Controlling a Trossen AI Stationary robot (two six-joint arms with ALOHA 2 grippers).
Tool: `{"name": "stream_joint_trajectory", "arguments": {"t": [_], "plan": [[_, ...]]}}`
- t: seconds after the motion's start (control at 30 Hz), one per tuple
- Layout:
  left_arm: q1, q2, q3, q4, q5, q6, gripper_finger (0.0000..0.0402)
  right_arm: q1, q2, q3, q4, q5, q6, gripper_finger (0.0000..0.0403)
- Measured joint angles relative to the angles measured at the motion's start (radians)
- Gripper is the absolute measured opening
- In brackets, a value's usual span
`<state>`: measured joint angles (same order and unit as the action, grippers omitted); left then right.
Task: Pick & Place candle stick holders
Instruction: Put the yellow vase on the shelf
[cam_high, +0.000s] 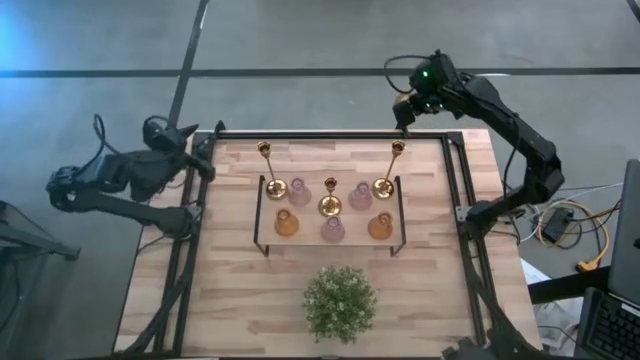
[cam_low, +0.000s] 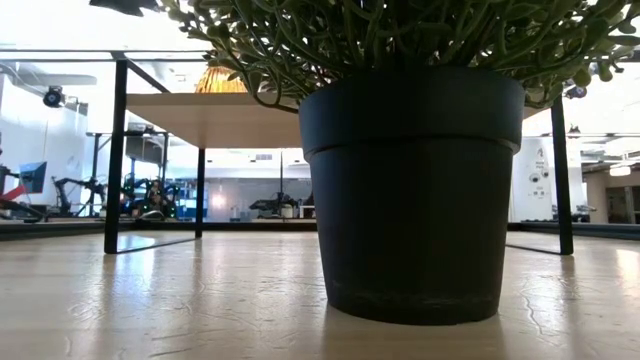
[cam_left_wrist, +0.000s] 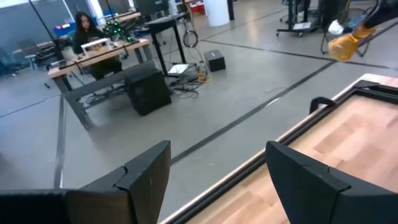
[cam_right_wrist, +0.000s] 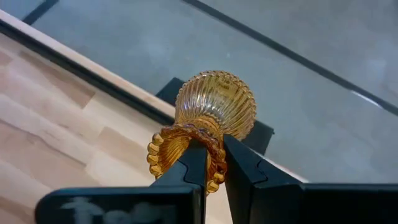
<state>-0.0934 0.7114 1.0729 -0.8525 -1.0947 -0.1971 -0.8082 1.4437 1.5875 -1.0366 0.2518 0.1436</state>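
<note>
Amber glass holder (cam_right_wrist: 208, 118) pinched at scalloped rim between right gripper (cam_right_wrist: 211, 163) fingers; brittle, slick; left gripper (cam_left_wrist: 217, 180) spread, empty.

Two dark, near-black arms are seen in the high view, built of slim jointed links with rounded housings. On the right arm (cam_high: 500, 110), at the upper right of the frame, a small green light (cam_high: 424, 72) is lit near the wrist, and a thin black cable is looped above it. A black cable is likewise looped over the left arm (cam_high: 120, 175) at the left edge. The fingers (cam_left_wrist: 146, 177) are matte black, flat and angular, with stepped inner edges.
</note>
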Motion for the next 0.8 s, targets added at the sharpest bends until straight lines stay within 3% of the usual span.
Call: {"name": "stream_joint_trajectory", "arguments": {"t": [0.13, 0.37, 0.53, 0.8], "plan": [[0.154, 0.041, -0.004, 0.104, 0.136, 0.086, 0.0265, -0.005, 0.052, 0.09, 0.003, -0.096, -0.03, 0.0021], [0.42, 0.049, -0.036, 0.156, 0.144, 0.091, 0.0265, -0.004, 0.135, 0.236, -0.003, -0.136, -0.093, 0.0021], [0.576, 0.098, -0.095, 0.423, 0.353, 0.254, 0.0265, -0.004, 0.204, 0.336, -0.007, -0.202, -0.166, 0.0021], [0.779, 0.232, -0.131, 0.528, 0.479, 0.313, 0.0265, 0.0, 0.322, 0.471, -0.006, -0.381, -0.248, 0.0021]]}}
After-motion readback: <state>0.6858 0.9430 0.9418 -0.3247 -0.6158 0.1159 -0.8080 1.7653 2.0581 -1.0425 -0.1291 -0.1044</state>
